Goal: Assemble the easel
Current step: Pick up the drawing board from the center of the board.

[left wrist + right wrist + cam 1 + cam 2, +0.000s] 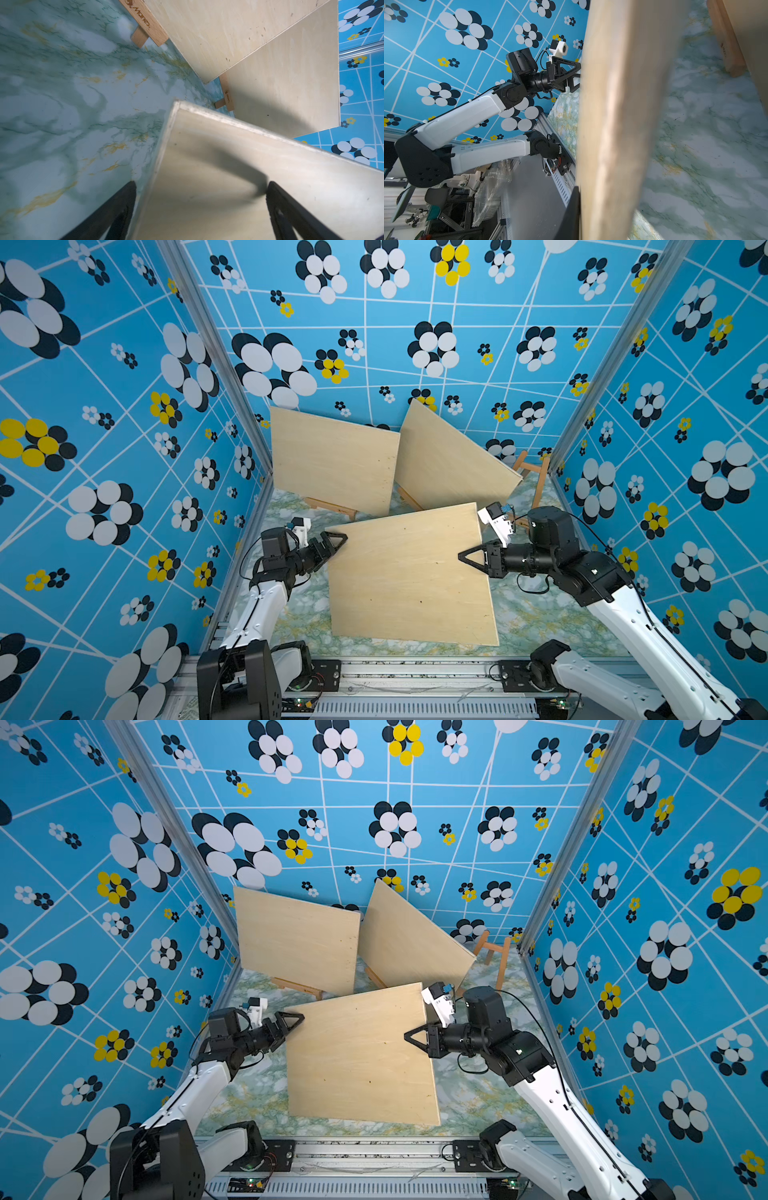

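A large plywood board [411,572] [361,1052] hangs tilted over the middle of the table. My right gripper [463,556] [409,1038] is shut on its right edge. In the right wrist view one black finger [574,209] presses flat against the board [612,104]; the other finger is hidden behind it. My left gripper [338,541] [296,1020] [201,182] stands open at the board's far left corner, jaws wide apart and not clamping the board [228,187]. A bare wooden easel [534,477] [496,957] stands in the back right corner.
Two more plywood boards [332,460] [449,464] lean at the back, each on a small wooden easel [332,506] [409,497] with a branded ledge [145,20] [227,97]. The marbled table [299,622] is walled in by blue flowered panels [124,448].
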`<state>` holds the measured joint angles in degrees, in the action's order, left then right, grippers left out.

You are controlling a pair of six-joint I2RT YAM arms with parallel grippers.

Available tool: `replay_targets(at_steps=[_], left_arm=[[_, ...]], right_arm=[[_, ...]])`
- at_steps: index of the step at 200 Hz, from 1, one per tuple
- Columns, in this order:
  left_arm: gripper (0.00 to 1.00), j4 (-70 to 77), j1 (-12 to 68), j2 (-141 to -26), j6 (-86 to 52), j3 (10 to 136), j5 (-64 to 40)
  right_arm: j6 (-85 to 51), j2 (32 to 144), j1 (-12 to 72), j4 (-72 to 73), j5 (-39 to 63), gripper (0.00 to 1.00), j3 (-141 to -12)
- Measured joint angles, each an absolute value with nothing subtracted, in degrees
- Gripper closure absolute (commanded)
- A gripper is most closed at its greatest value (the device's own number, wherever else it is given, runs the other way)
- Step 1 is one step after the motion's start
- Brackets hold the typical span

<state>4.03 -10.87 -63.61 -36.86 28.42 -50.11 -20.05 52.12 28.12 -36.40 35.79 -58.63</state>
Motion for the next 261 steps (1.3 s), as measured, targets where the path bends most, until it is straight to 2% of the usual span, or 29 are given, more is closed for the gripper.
replay_targets(at_steps=[74,162,261], left_arm=[[0.01,19.8,-12.4,-60.1,-39.8,27.4,-47.2],[0.02,16.7,-13.2,-53.3,-34.9,28.1,-42.7],[0.06,18.2,-13.2,-55.3,-35.6,28.2,-42.6]], right_arm=[[-13.8,45.2,28.1,-16.7,35.4,1.00,-43.0],[-8.1,41.4,28.7,-1.0,35.3,1.00,-32.5],[-8.1,42.0,28.8,3.9,35.2,1.00,-30.1]])
